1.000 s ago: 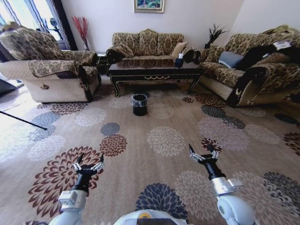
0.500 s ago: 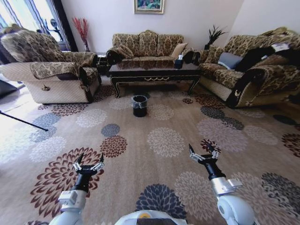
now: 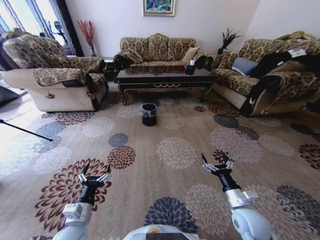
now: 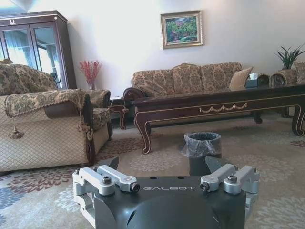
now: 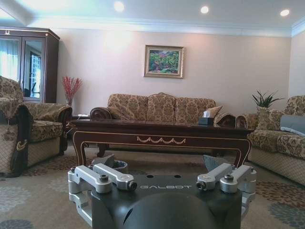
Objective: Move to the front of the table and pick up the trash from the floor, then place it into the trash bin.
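The long dark table [image 3: 165,79] with gold scrollwork stands far ahead, in front of the back sofa. The small black trash bin [image 3: 148,113] with its shiny liner sits on the carpet just before the table. I cannot make out the trash among the carpet's flower patterns from here. My left gripper [image 3: 94,173] and right gripper [image 3: 216,162] hover low over the carpet close to me, both open and holding nothing. The left wrist view shows the bin [image 4: 202,145] beyond the open left gripper [image 4: 162,169], with the table [image 4: 214,102] behind. In the right wrist view the table [image 5: 162,131] stretches past the right gripper [image 5: 159,164].
A patterned armchair [image 3: 55,80] stands at the left, a sofa [image 3: 157,50] behind the table and another sofa [image 3: 270,75] at the right. A thin dark rod [image 3: 25,129] lies on the floor at the left. Open flowered carpet [image 3: 175,150] stretches between me and the bin.
The whole head picture has shifted slightly, so the camera has moved. Both arms keep the same pose with their grippers open.
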Controlling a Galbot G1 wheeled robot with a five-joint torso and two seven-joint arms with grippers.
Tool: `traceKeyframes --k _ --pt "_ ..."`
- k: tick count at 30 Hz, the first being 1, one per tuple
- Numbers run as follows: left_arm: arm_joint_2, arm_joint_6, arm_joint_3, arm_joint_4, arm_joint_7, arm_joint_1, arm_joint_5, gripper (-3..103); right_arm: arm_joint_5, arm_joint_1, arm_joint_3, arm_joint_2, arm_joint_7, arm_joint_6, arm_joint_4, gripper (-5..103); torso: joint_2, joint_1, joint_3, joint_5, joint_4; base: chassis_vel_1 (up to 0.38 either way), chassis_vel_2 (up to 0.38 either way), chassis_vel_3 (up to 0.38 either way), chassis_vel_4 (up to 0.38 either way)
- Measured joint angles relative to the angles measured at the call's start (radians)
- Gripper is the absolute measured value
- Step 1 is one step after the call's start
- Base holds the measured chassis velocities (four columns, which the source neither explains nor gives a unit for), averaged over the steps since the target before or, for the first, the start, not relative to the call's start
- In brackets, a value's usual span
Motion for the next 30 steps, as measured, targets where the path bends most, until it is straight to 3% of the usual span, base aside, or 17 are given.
traceKeyframes --k 30 --pt "0.0 0.0 0.0 0.0 0.0 0.0 0.0 100 0.0 0.0 0.0 0.0 0.0 0.0 0.0 100 0.118 0.039 0.079 0.0 0.0 0.0 0.0 0.0 0.0"
